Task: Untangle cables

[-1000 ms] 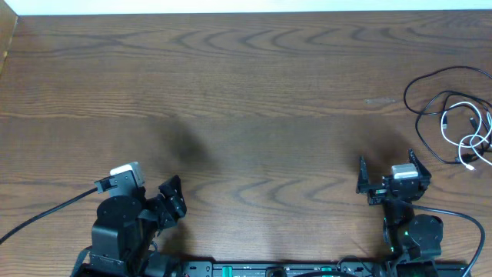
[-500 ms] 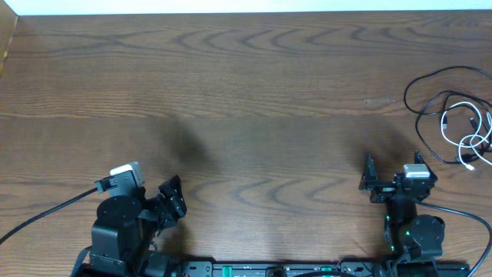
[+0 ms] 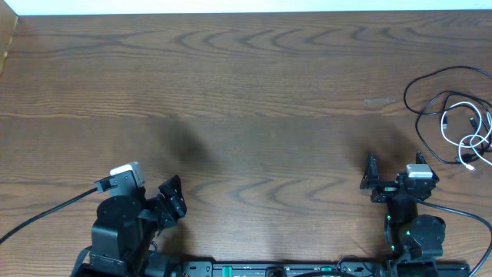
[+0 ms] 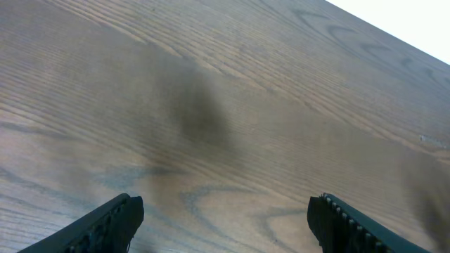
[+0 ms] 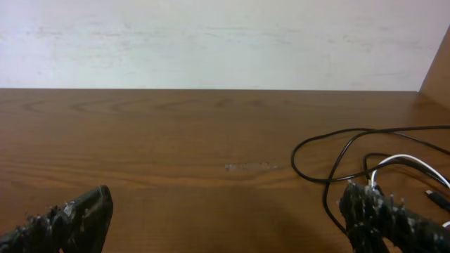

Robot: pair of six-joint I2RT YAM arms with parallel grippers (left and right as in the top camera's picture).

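The cables lie tangled at the table's far right edge: a thin black cable (image 3: 427, 86) in wide loops and a white cable (image 3: 470, 129) coiled inside it. In the right wrist view the black cable (image 5: 329, 153) and the white cable (image 5: 402, 159) lie ahead to the right. My right gripper (image 3: 394, 169) is open and empty, well above the table just left of the tangle; in its own view (image 5: 228, 218) its right finger sits close to the black loop. My left gripper (image 3: 175, 198) is open and empty at the front left, with only bare wood in its own view (image 4: 228, 221).
The wooden table (image 3: 246, 92) runs back to a white wall (image 5: 225, 42). A thick black arm cable (image 3: 46, 211) trails off left from the left arm's wrist camera. A small pale scuff (image 3: 379, 100) marks the wood left of the tangle.
My right gripper has shifted a little to the right, toward the cables, then held still. The left arm and the cables have not moved.
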